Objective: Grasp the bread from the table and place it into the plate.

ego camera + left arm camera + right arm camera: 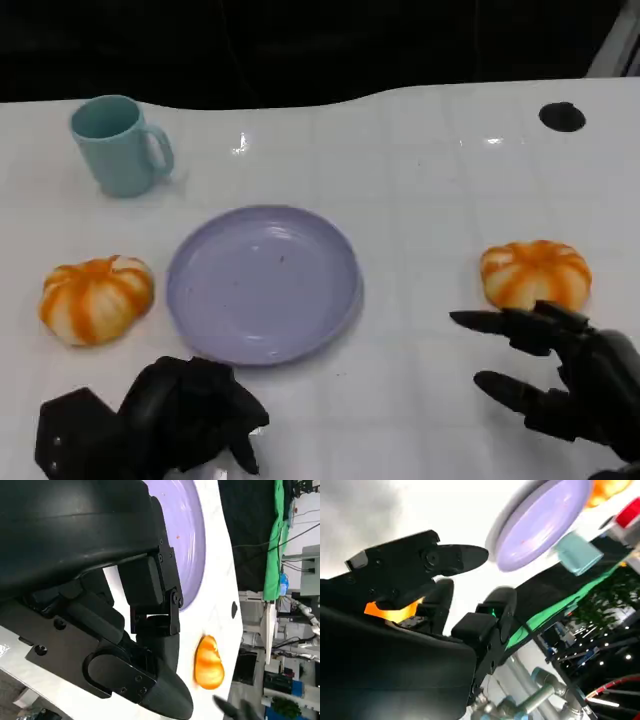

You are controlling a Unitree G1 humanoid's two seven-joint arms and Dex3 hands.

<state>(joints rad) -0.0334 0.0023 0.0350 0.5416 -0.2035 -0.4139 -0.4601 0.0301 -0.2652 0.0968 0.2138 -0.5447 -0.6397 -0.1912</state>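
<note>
So the robot looks to be right at the reach stage, nothing grabbed yet. The lilac plate (263, 284) sits mid-table with nothing in it, and there are actually two pieces of bread: one bun (535, 273) well to the right of the plate, and a second bun (97, 298) just beside the plate's left rim. The right hand (560, 375) hangs just on the near side of the right-hand bun with its fingers spread and pointing toward the plate, holding nothing, so that one seems to be the target. Whether a fingertip already touches the bun is hard to call from the head view. In the right wrist view a sliver of orange shows tucked behind the fingers (420, 562), which fits the hand being close up on it. The left hand (175, 415) hovers on the near side of the plate, fingers curled in around nothing. Next move probably needs the right hand to ease over the bun, close around it, lift and carry it across to the plate. The bun itself is round, pumpkin-ish, orange glaze with pale stripes, looks soft, so a gentle squeeze is probably best. There's also a teal mug (119, 144) on the far left of the plate.
</note>
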